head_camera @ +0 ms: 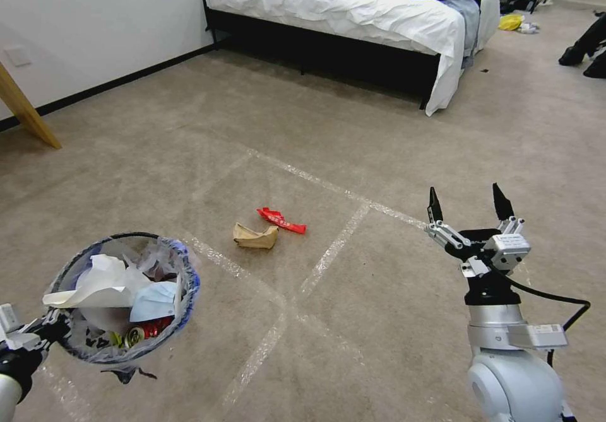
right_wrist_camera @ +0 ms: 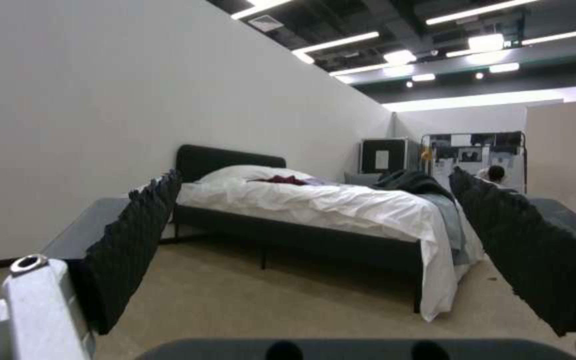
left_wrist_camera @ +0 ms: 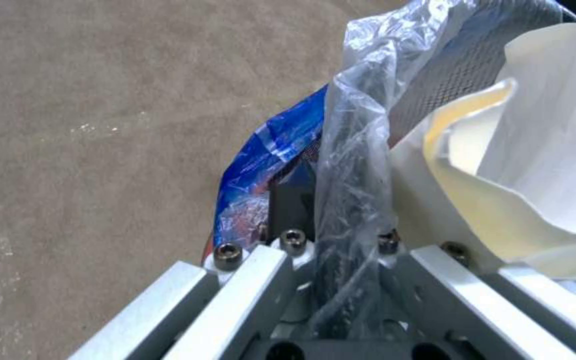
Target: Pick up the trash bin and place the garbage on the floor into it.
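Your left end effector [head_camera: 44, 334] was clamped on the rim of the bin [head_camera: 123, 299], held above the floor [head_camera: 189, 157] and holding white paper, a blue mask and a red can. Your right end effector [head_camera: 470, 204] hung spread wide, holding nothing. A red wrapper [head_camera: 281, 220] and brown paper [head_camera: 254, 236] lay touching on the carpet between them.

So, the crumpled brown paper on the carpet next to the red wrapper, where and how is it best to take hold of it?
Probably from above, with the open right end effector closing across the raised, folded right end of the brown paper. That end stands up from the floor, so the fingers have something to pinch; the flatter left part offers less. The red wrapper lies close behind, so approach from the near side.
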`<state>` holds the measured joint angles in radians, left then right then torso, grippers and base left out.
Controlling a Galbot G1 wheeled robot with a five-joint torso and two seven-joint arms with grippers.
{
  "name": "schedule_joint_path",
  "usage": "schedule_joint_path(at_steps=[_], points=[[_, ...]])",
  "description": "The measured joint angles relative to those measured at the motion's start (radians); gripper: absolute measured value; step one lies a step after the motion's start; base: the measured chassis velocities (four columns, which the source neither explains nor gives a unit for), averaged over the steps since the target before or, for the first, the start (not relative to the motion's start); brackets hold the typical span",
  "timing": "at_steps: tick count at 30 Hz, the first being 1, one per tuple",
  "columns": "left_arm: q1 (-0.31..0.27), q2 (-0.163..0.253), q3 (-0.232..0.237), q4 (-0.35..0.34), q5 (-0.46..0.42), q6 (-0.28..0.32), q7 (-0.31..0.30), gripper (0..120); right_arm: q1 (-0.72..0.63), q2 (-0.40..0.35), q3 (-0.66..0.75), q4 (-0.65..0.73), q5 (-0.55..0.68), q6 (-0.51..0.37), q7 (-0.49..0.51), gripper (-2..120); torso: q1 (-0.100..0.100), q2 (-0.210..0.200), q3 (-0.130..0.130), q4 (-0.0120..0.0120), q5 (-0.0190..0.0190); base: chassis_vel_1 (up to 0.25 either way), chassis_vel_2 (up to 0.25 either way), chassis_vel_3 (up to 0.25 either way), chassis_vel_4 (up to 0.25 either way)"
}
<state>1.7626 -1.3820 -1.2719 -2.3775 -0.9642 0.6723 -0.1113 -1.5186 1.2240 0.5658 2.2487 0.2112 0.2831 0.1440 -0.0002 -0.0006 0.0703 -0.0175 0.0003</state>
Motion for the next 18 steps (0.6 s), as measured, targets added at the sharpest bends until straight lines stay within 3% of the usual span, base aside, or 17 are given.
schedule_joint_path(at_steps=[18], points=[[0.0, 0.016, -0.006, 0.011, -0.013, 0.0, -0.004, 1, 0.01, -0.017, -0.009, -0.015, 0.006, -0.009, -0.003, 100, 0.0, 0.0, 0.0, -0.0001, -0.0001, -0.114, 0.109, 0.101, -0.103]])
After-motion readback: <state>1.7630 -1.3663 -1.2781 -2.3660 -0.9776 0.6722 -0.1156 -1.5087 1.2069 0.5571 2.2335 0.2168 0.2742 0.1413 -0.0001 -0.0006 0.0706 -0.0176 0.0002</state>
